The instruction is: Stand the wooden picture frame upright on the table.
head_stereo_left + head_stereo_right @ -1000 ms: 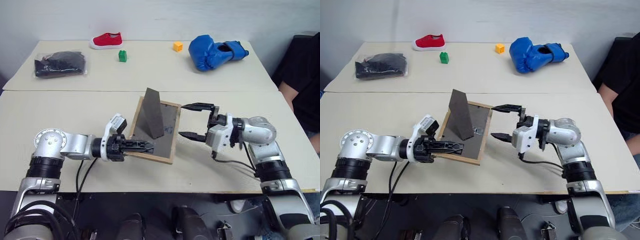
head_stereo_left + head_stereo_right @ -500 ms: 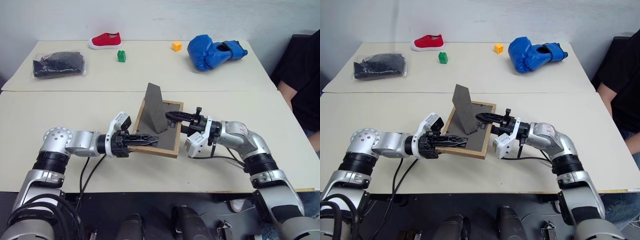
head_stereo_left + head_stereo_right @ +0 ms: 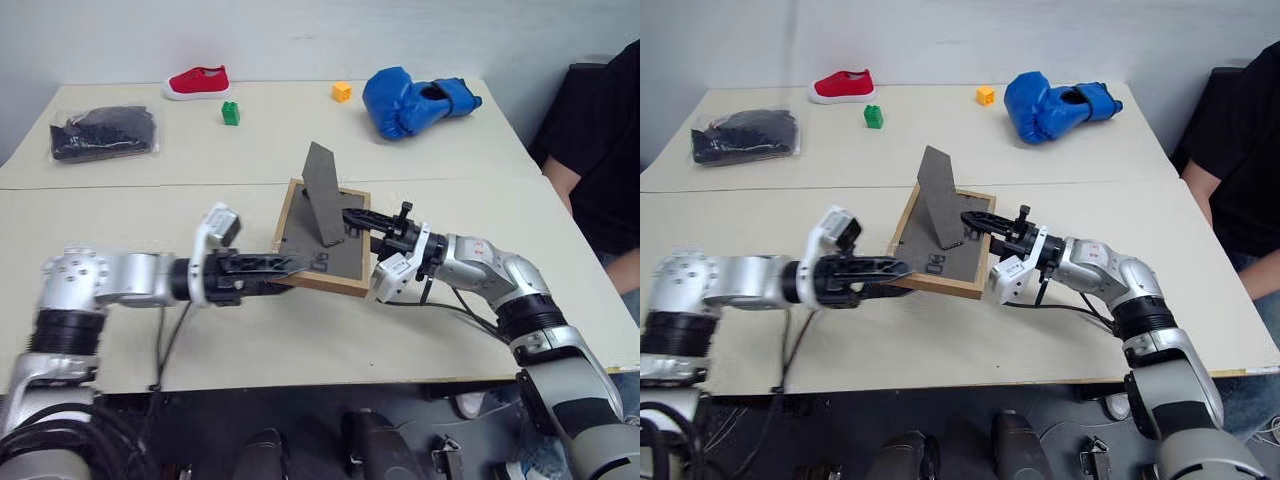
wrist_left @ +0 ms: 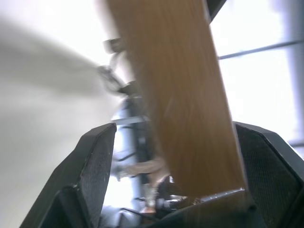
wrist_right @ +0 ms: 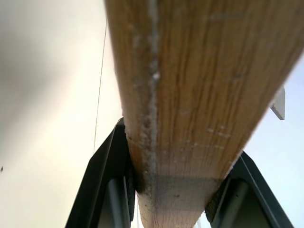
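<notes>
The small rectangular light-wood picture frame (image 3: 322,240) lies back-up, its dark grey-brown backing facing upward and its fold-out stand raised as a tilted dark panel above it. It sits between the two grippers: the right gripper (image 3: 352,221) clamps its right-hand wooden edge, and the left gripper (image 3: 296,262), fingers spread, reaches its near left corner. Beneath it spreads the large rectangular pale beige table (image 3: 330,335), under both grippers.

wall (image 3: 300,30): plain pale | second table (image 3: 290,130): butted behind, beige
</notes>
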Controlling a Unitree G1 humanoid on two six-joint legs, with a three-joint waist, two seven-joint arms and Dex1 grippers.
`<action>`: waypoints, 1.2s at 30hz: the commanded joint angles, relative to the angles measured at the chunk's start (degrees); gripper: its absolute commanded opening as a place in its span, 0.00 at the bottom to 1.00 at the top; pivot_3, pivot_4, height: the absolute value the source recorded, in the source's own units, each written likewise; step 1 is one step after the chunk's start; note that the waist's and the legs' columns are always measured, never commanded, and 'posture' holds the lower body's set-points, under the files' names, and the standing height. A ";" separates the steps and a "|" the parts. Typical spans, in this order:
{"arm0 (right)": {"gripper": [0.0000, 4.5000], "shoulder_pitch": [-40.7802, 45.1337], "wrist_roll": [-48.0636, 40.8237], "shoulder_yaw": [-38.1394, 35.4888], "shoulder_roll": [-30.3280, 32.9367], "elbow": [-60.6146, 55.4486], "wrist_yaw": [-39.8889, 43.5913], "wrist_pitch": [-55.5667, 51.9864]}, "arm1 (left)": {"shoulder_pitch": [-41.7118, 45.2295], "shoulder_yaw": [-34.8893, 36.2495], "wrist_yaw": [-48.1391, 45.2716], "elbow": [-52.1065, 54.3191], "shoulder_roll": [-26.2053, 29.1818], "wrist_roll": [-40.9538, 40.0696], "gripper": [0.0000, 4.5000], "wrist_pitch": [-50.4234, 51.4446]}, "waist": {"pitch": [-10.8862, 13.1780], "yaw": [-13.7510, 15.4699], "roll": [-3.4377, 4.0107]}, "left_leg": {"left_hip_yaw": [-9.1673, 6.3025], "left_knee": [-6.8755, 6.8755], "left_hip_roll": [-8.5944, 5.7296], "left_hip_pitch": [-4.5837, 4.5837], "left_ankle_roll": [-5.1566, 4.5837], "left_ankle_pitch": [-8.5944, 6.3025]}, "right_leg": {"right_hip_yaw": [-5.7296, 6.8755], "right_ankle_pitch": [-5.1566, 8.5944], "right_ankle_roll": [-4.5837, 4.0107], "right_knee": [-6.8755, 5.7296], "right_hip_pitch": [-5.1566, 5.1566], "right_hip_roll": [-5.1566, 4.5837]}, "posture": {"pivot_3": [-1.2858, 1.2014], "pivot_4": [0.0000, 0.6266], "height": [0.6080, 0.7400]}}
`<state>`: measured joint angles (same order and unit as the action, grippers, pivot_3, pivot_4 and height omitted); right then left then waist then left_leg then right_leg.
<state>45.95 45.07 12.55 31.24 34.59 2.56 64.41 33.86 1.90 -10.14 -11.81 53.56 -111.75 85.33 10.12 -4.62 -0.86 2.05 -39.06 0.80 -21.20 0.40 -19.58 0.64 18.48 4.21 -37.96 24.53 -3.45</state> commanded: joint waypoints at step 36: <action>0.28 -8.26 -73.54 -10.15 -7.66 -12.91 44.75 -94.15 | -25.05 12.21 -47.12 23.21 -10.39 72.05 1.00 -68.86 | 0.00 2.71 0.06 | 0.04 -0.02 0.04 0.00 -0.31 -0.18 | 0.06 0.01 -0.02 0.21 -0.07 -0.15 | 0.52 0.24 1.00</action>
<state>39.10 -30.49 2.13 23.68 21.47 48.48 -28.72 8.39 12.55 -57.20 10.29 43.17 -40.02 16.75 10.12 -1.91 -0.80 2.09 -39.08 0.84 -21.20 0.09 -19.76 0.70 18.49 4.19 -37.75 24.46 -3.60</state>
